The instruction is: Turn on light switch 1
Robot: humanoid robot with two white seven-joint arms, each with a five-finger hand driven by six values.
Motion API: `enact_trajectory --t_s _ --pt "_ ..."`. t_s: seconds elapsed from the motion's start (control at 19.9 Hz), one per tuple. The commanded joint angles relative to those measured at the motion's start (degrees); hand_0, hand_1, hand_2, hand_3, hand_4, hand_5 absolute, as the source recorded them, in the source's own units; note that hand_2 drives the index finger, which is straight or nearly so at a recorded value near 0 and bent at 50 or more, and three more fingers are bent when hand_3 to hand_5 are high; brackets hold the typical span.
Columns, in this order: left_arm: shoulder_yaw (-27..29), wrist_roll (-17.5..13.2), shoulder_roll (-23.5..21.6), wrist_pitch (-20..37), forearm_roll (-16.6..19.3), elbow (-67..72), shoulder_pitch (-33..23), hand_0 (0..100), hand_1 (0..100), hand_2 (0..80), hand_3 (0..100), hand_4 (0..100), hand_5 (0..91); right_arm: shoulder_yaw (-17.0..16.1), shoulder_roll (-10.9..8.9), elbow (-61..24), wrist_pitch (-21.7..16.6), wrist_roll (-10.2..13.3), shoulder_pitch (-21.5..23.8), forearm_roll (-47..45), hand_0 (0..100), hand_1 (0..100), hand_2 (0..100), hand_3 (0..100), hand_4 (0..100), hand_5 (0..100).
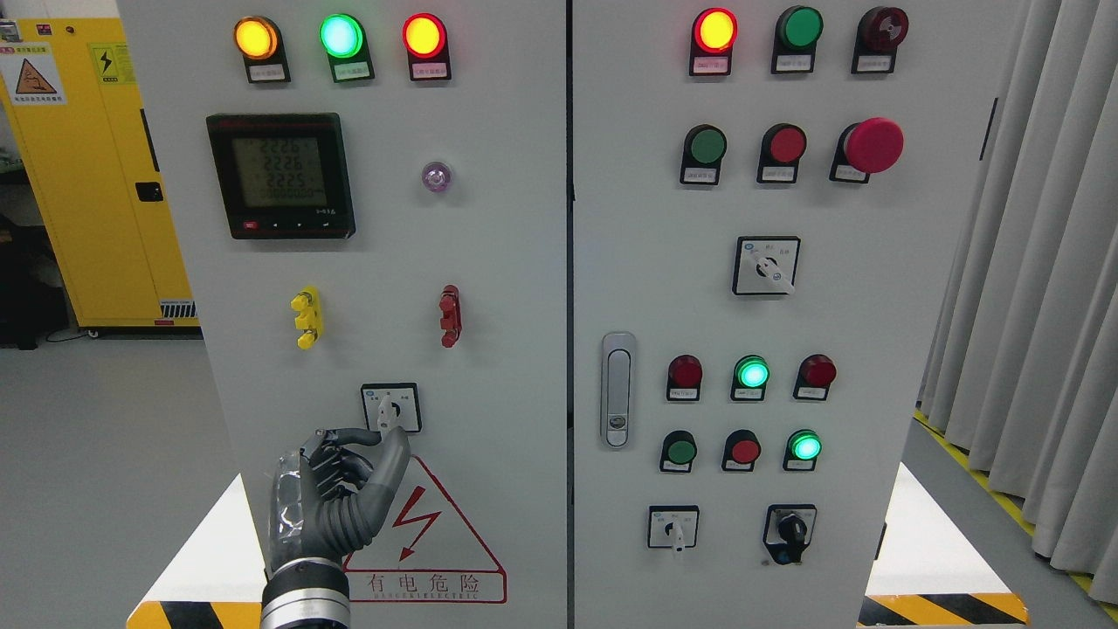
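A small rotary selector switch (pixel 390 407) with a white knob sits on a square plate low on the left cabinet door (pixel 489 262). My left hand (pixel 383 437), dark grey, rises from the bottom edge at the lower left. Its top reaches the lower edge of the switch plate, right under the knob's downward-pointing tip. Whether it holds the knob does not show. Along the top of the left door, amber (pixel 256 38), green (pixel 341 36) and red (pixel 424 36) lamps glow. My right hand is out of the picture.
A digital meter (pixel 281 175), a yellow handle (pixel 307 317) and a red handle (pixel 450 315) sit above the switch. The right door (pixel 873 306) carries lamps, push buttons, a red mushroom button (pixel 872 145), several selector switches and a latch (pixel 617 389). Grey curtain at right, yellow cabinet (pixel 96 175) behind left.
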State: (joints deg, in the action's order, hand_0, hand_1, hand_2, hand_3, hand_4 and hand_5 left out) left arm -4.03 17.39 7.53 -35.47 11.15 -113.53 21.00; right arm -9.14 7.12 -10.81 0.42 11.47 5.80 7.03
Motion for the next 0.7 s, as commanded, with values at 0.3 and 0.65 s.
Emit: enact_trajectory --t_s 0.3,0.65 --pt "-0.3 0.3 0.1 -0.1 0.0 1.6 0.9 28 71 55.6 88 86 81.9 0.0 0.0 0.0 0.0 0.0 0.0 0.0 0 50 4 0 0 0" --pt "-0.2 0.5 0.1 -1.2 0.0 1.8 1.6 28 71 55.8 88 86 82.0 0.0 0.0 0.0 0.0 0.0 0.0 0.0 0 50 4 0 0 0"
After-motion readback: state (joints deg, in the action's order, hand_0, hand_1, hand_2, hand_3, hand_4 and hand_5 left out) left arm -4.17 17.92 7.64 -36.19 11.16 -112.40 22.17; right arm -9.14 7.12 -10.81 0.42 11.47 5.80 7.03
